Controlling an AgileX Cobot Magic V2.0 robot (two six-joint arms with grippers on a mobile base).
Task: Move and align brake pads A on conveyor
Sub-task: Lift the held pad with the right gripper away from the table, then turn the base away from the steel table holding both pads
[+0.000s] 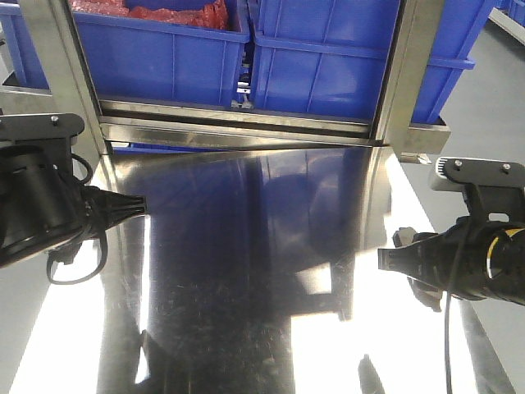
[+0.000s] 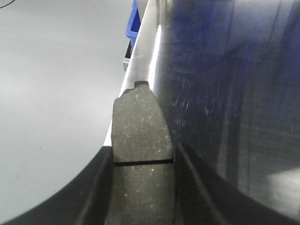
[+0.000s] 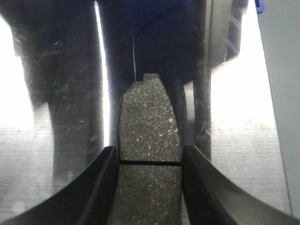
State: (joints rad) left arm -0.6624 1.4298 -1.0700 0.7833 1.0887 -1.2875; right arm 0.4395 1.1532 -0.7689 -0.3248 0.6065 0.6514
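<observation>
Two brake pads are in view, one (image 2: 140, 131) in the left wrist view and one (image 3: 149, 126) in the right wrist view, each with a single groove across it and each between one pair of jaws. There are two grippers, the left gripper (image 1: 138, 205) and the right gripper (image 1: 384, 260), over one shiny steel bench (image 1: 246, 271). Behind it stand two large blue bins (image 1: 156, 57) (image 1: 344, 66), one holding red contents (image 1: 148, 12).

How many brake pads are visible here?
2. One brake pad is held in the left gripper, a second brake pad in the right gripper. More may lie out of view.
</observation>
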